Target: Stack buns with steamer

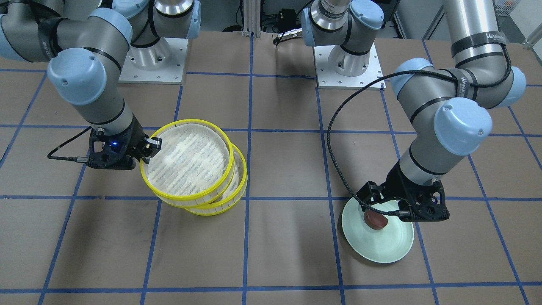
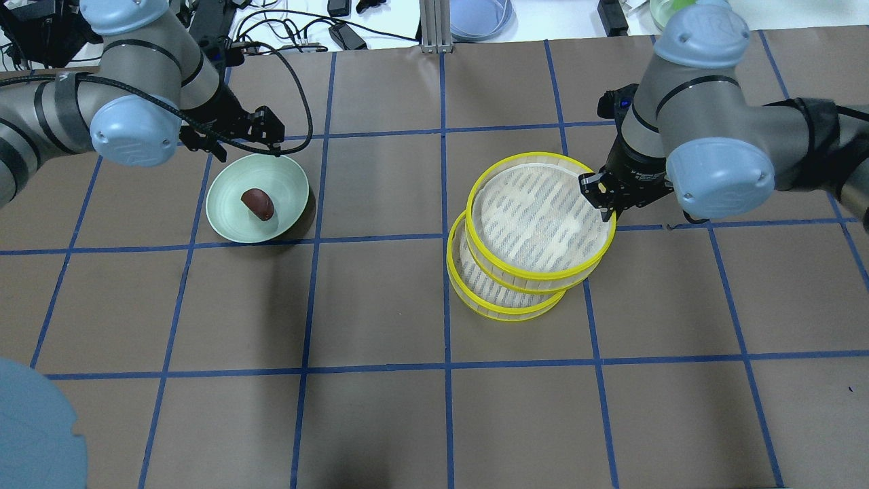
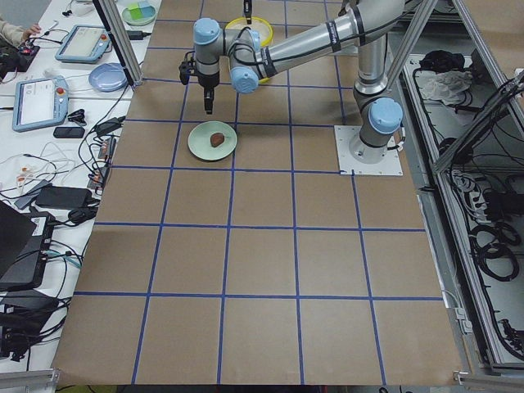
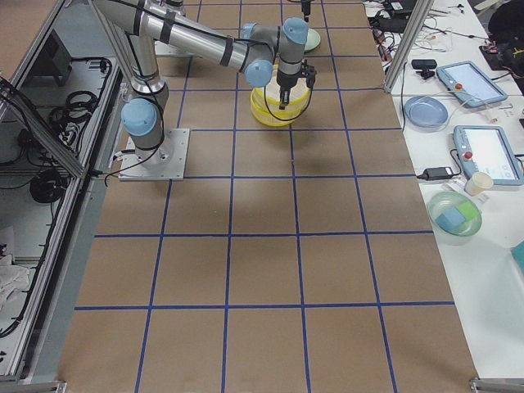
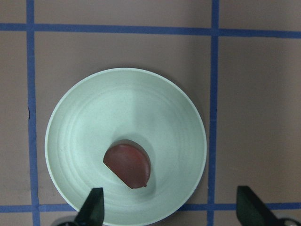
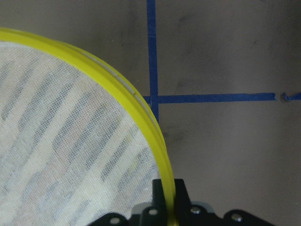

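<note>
Currently my left claw (image 5: pixel 170 206) hangs open above the green plate (image 5: pixel 141 99), where the brown bun (image 5: pixel 128 165) lies a little off centre. It looks glossy, soft and light, so I'd pinch it gently across its short width, low down, to keep it from slipping. My right claw (image 2: pixel 606 204) is clamped on the yellow rim of the upper steamer tray (image 2: pixel 540 217), which sits askew over the lower tray (image 2: pixel 475 288). That thin wall probably flexes. I can't see the cream bun anywhere.

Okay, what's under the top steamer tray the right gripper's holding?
A second steamer tray, offset so only a crescent shows. The top tray covers most of its inside, so any contents there can't be seen.
</note>
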You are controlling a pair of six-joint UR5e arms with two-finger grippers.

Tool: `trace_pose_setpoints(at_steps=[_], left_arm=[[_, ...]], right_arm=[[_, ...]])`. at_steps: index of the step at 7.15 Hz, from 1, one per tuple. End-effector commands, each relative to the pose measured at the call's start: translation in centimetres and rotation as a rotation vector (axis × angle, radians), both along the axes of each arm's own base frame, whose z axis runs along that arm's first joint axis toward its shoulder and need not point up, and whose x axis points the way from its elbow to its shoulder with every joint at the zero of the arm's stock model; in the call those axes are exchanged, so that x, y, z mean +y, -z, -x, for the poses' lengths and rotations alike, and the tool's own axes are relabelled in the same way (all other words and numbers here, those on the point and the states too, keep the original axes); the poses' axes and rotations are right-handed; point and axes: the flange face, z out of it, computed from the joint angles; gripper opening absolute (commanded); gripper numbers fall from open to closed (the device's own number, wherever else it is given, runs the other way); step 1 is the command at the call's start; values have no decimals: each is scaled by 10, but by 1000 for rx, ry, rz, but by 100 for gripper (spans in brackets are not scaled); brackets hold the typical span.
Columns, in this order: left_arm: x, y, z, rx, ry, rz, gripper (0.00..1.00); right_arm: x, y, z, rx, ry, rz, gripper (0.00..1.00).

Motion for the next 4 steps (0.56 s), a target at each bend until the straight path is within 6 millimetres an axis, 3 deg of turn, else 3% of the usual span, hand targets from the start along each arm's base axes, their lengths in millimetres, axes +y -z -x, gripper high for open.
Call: trace_pose_setpoints(at_steps=[1,4], left_arm=[[-15,44,-24,-11,3,-1,100],[-13,98,-37,14,-19,-82,100]], right_arm=[[-1,8,-7,-1,-50,7,0],[0,17,-24,1,-90,-7,0]])
